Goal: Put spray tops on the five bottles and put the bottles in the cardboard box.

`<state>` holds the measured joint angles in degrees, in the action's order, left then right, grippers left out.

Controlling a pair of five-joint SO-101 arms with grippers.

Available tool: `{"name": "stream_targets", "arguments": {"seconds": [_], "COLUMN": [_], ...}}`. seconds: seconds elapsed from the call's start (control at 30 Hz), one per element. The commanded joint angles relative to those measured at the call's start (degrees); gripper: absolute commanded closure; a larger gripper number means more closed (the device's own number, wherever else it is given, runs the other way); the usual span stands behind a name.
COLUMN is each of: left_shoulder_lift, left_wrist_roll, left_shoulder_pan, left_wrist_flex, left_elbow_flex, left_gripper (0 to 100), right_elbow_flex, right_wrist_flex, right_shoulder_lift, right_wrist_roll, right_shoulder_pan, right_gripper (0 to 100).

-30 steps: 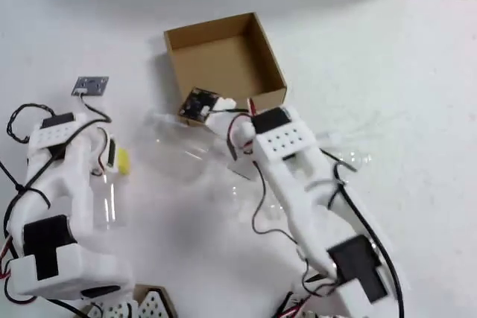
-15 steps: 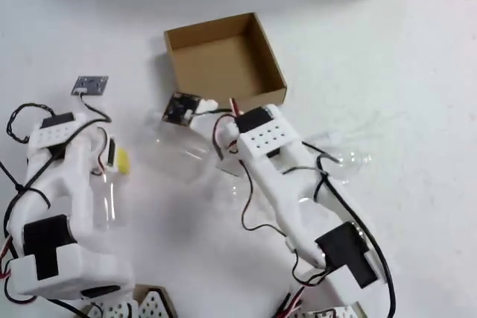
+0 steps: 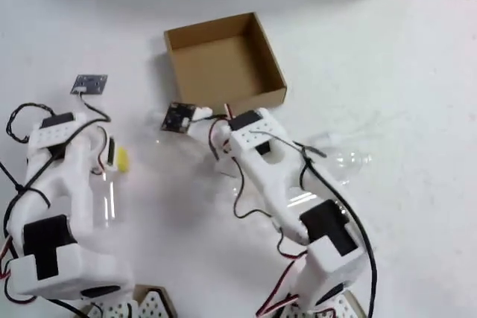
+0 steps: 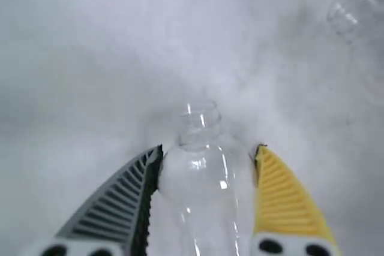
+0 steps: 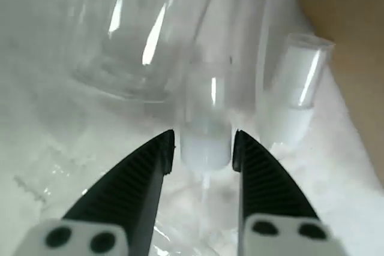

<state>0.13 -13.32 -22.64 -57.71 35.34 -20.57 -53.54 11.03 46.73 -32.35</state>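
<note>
The clear bottle [image 4: 204,184], judged light and slippery, is pinched below the neck by left gripper [image 4: 208,149] fingers; the spray top [image 5: 206,148] is pinched by right gripper [image 5: 204,137] fingers.

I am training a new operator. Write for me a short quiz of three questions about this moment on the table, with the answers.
1. True or false: the brown cardboard box is empty.
2. What does the left claw hold? A) a clear plastic bottle with no top on its neck; B) a white spray top; C) nothing.
3. What colour is the left claw's finger that is not grey?
Key: 1 true; 2 A; 3 yellow.
</note>
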Motion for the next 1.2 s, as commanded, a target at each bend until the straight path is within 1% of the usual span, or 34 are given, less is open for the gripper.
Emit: {"name": "stream_targets", "arguments": {"seconds": [0.0,0.2,0.3,0.33,0.4,0.47,0.6,0.73,0.83,0.97,1.07,1.17], "left_shoulder_lift": [-0.7,-0.7,-0.7,-0.7,-0.7,-0.7,-0.7,-0.7,-0.6,-0.6,-0.6,-0.6], "left_wrist_roll": [0.3,0.3,0.3,0.3,0.3,0.3,0.3,0.3,0.3,0.3,0.3,0.3], "left_shoulder_pan": [-0.7,-0.7,-0.7,-0.7,-0.7,-0.7,-0.7,-0.5,0.2,0.2,0.2,0.2], "left_wrist_flex": [1.4,1.4,1.4,1.4,1.4,1.6,1.7,1.8,1.8,1.8,1.8,1.8], "left_elbow_flex": [-3.0,-3.0,-3.0,-3.0,-3.0,-3.0,-3.0,-3.0,-3.0,-3.0,-3.0,-3.0], "left_gripper": [98,98,98,98,98,98,98,98,98,98,98,98], "right_elbow_flex": [1.8,2.0,3.8,4.5,6.2,8.4,12.7,13.3,13.2,11.4,8.4,3.7], "right_wrist_flex": [1.4,2.0,1.2,0.1,-2.8,-5.9,-12.6,-18.1,-22.7,-26.6,-27.7,-27.7], "right_shoulder_lift": [0.3,2.0,2.0,2.0,2.0,1.9,-0.3,-6.2,-10.9,-17.1,-22.5,-27.9], "right_wrist_roll": [0.6,0.5,0.4,0.3,0.2,-0.2,-6.3,-8.9,-8.8,-9.0,-11.4,-11.4], "right_shoulder_pan": [-0.2,-0.6,0.0,0.3,1.0,1.5,3.1,6.6,11.2,19.6,27.8,37.7], "right_gripper": [86.5,87.7,97.0,99.1,97.0,98.5,98.2,98.2,98.2,98.2,98.2,98.2]}}
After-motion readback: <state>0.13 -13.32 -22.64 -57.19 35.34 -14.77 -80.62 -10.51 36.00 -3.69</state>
